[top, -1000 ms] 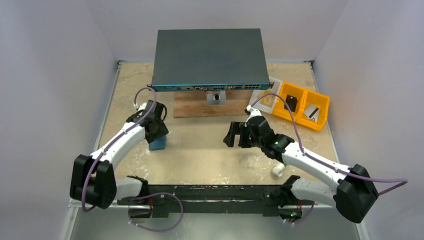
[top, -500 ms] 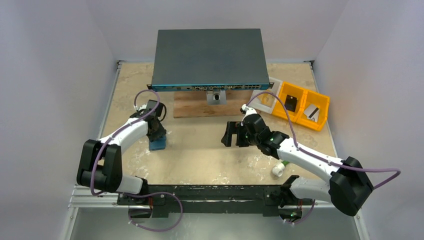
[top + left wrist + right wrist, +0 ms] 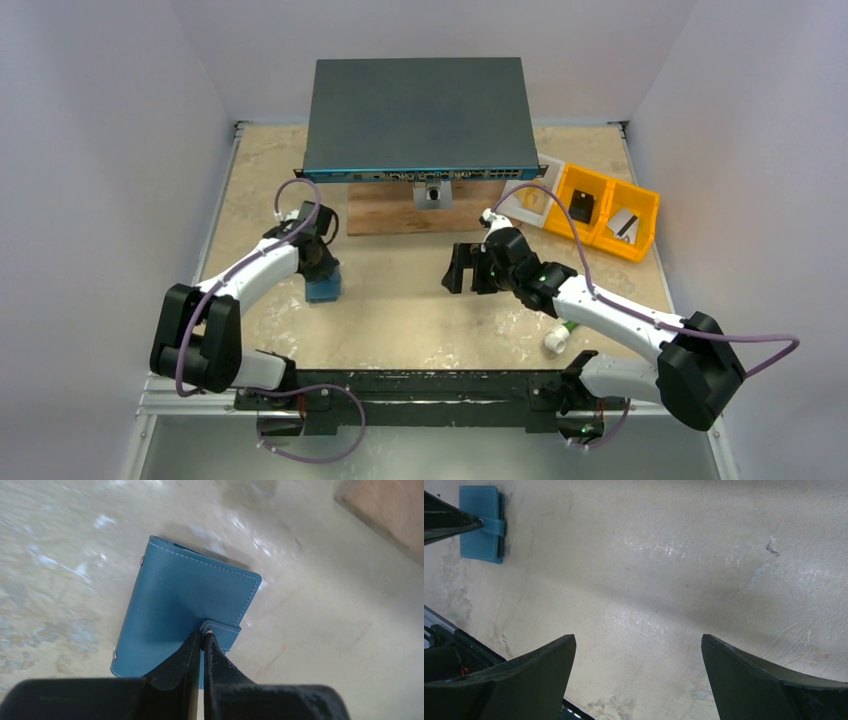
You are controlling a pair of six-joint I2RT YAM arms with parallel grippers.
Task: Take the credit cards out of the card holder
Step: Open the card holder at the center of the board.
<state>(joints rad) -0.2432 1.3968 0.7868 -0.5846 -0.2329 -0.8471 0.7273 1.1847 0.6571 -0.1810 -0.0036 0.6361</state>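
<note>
Barely started tbh: the card holder (image 3: 175,605) lay closed on the table (image 3: 400,320), left gripper (image 3: 202,641) pinched tight on its snap tab (image 3: 223,629), right gripper (image 3: 639,647) gaped wide and empty, no credit cards out yet.

Plain pale lilac walls (image 3: 100,150) close in at nine, twelve and three o'clock around a mottled beige surface (image 3: 400,310), evenly lit, with soft glare patches.
</note>
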